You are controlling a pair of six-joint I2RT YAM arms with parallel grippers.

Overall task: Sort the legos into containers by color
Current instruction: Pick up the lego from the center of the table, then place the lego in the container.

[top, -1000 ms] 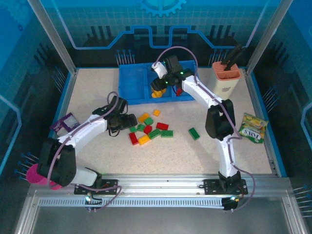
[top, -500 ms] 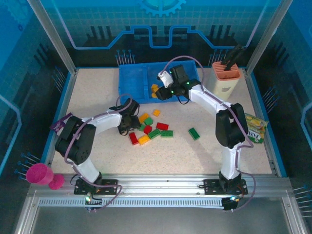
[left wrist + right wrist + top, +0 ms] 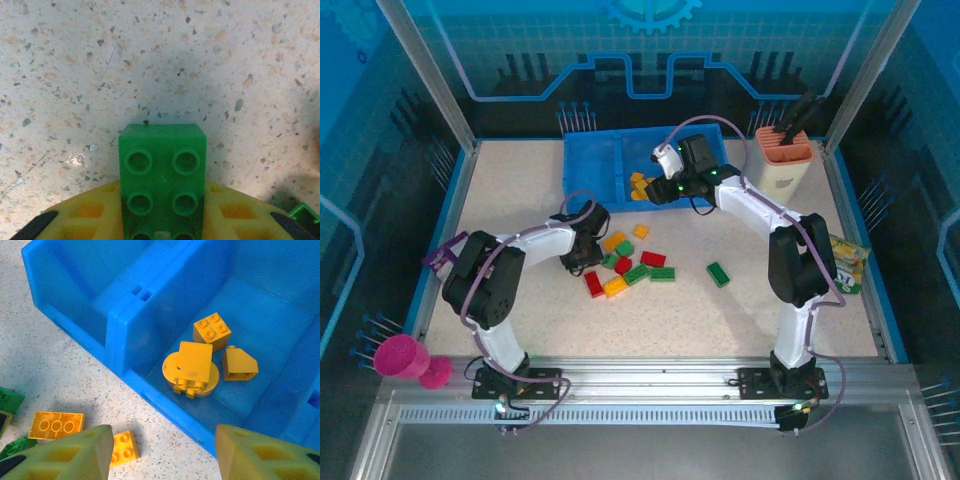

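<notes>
Left gripper [image 3: 586,260] sits at the left edge of the loose pile [image 3: 632,265], jaws clamped on a green brick [image 3: 162,170] with its studs facing the wrist camera. I see bare table [image 3: 520,190] ahead of that brick.

Right gripper [image 3: 161,442] hangs over the near wall of the blue tray [image 3: 125,335], fingers apart with nothing between them. Yellow bricks [image 3: 200,360] lie in the tray's middle compartment, close to the divider. A small yellow brick [image 3: 125,450] lies on the table just outside the near wall.

There is open room right of the pile, around a lone green brick [image 3: 719,273]. Snack packet [image 3: 840,262] lies at the right edge. Cream holder [image 3: 782,160] stands in the far right corner, apart from the tray's end.
</notes>
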